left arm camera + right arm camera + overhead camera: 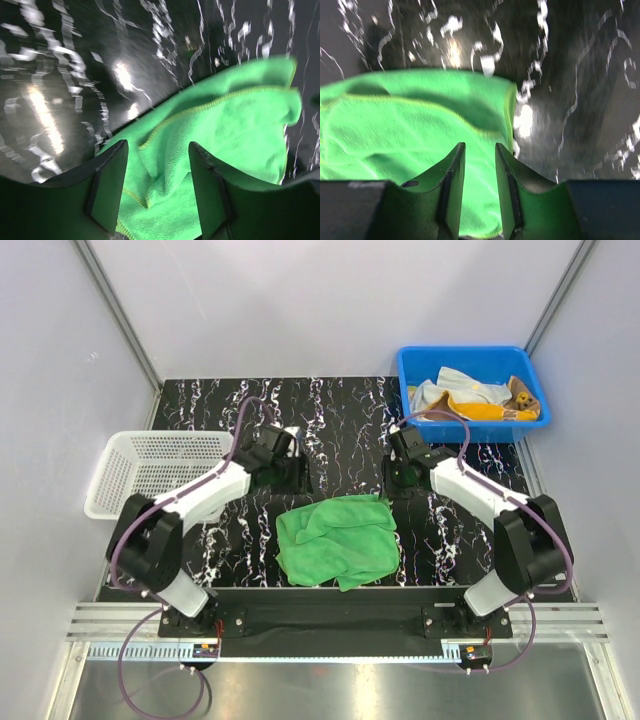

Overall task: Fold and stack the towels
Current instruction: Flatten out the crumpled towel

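While the overhead view looks down, a rumpled green towel (338, 540) lies at lower centre on the black table (330, 410), and more towels (470, 398) sit in the blue bin (460, 351) at upper right. The left wrist view shows the left jaws spread wide above the green cloth. The right wrist view shows the right jaws slightly parted over the towel's edge.

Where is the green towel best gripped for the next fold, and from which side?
Probably the two far corners of the green towel, pinched from above. It lies low and rumpled on the table, and its far hem is exposed and fairly straight.
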Robot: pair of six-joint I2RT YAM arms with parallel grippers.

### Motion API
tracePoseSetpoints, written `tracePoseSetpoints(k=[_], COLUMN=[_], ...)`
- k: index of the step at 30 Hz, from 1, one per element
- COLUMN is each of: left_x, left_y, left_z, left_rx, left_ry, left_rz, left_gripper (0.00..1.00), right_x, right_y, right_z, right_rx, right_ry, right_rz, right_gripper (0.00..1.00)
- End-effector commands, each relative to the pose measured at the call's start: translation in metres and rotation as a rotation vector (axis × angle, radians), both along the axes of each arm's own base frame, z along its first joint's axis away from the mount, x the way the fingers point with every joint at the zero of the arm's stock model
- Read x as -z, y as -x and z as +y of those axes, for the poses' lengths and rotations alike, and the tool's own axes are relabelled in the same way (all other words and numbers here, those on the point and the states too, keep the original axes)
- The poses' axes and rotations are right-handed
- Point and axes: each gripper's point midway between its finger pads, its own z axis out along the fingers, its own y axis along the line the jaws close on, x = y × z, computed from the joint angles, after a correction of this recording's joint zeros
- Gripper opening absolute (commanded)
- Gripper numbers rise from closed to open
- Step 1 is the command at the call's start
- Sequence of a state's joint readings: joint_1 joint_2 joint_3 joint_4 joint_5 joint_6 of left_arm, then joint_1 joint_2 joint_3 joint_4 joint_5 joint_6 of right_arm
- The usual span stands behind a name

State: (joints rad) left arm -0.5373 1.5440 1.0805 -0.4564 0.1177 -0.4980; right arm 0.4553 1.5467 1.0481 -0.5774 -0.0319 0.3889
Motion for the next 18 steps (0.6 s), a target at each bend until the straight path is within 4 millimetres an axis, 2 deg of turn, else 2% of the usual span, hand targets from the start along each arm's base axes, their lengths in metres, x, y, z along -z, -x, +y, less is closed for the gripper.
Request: tracePoseSetpoints(k=[1,2,7,11,12,18], left_x=[0.016,0.025,0.039,0.056,0.058,0.049], left_y=[0.014,0.016,0.022,0.020,0.016,0.005], left_z=[-0.024,-0.025,-0.032,-0.014,-0.005,0.012], left_rx=[0.164,0.168,0.179,0.118,0.082,0.014], left_ry=[0.069,0.065,0.074,-0.040,-0.076,-0.154], left_rz=[0.050,0.065,0.098,0.117,0.101,0.044], left_gripper=[0.56,0.55,0.54,0.50,0.50,0.47], right_x=[-0.001,0.001,0.020,0.032,0.032,0.024], right_y=[-0.024,-0.027,-0.026,-0.028,-0.030,-0.034], right_z=[0.004,0.000,0.005,0.002,-0.001,-0.006], right_rx=[-0.016,-0.005,-0.019,-0.010,0.004,0.025], right_ry=[-0.035,-0.051,-0.090,-0.081,-0.077,-0.094], right_rz=[-0.037,-0.029,0.009,0.018,0.010,-0.015], right_gripper=[0.38,0.38,0.38,0.37,0.36,0.31])
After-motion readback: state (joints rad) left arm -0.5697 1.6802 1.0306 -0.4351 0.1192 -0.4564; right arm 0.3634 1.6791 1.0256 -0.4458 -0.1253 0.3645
